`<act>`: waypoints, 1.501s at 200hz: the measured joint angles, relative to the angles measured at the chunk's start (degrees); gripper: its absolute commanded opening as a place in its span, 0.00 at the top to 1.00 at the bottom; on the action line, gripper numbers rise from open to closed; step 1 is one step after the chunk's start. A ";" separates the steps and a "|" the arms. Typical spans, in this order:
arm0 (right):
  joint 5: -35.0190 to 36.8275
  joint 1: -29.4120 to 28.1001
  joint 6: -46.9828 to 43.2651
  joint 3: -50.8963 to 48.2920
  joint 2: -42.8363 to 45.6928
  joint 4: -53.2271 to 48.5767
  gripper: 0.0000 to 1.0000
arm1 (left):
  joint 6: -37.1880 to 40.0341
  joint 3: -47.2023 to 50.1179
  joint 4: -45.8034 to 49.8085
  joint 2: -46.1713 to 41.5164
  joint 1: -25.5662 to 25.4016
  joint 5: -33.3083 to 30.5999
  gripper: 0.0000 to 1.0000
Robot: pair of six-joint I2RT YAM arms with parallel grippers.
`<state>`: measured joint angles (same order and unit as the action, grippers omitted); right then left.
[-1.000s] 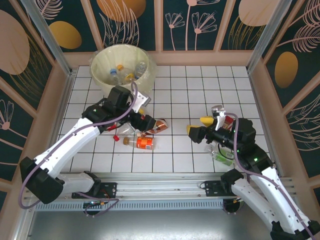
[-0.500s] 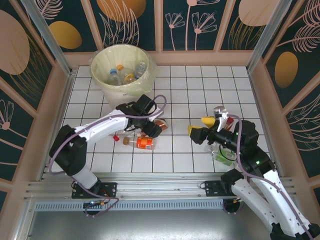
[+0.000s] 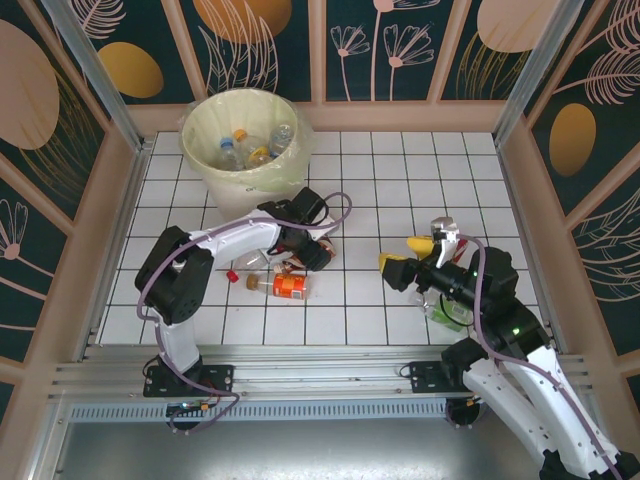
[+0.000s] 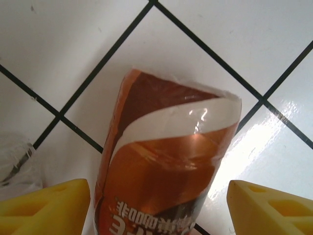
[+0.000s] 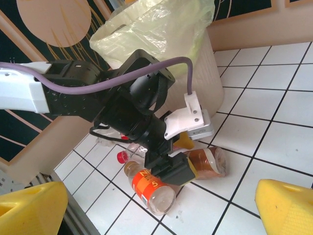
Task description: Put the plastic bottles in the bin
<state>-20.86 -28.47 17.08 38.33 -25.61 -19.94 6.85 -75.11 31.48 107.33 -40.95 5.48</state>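
Tallying: found some plastic bottles [image 3: 245, 148] in bin [image 3: 192, 130], upper left; more on tabletop [image 3: 400, 170]; left claw [image 3: 314, 254] open astride brown-labelled bottle [image 4: 166, 166], right claw [image 3: 403, 253] open, empty.

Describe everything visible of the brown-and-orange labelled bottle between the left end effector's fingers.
The small plastic bottle lies on its side on the white tiled table. A glossy wrap label covers it: dark brown, a curved white band, then orange with white print. Its cap is hidden. The left end effector straddles it, yellow fingers either side; contact is unclear.
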 measured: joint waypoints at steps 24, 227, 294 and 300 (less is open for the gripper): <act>0.00 0.00 -0.02 -0.26 0.13 -0.02 0.01 | 0.44 -0.50 0.00 0.96 0.00 0.02 0.29; -5.05 0.00 1.31 -2.86 -2.43 0.57 0.01 | 1.03 -1.07 -3.04 2.99 -0.31 0.28 0.22; -7.06 -1.20 1.55 -4.59 -4.33 2.80 0.02 | -2.29 -7.08 -3.06 2.97 -0.31 3.32 0.05; -6.80 -1.60 1.53 -4.85 -4.59 3.17 0.01 | -2.51 -8.11 -3.13 2.97 -0.31 3.74 0.04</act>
<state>-27.66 -30.06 18.61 33.47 -30.20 -16.78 4.34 -83.22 28.36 110.30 -41.25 9.21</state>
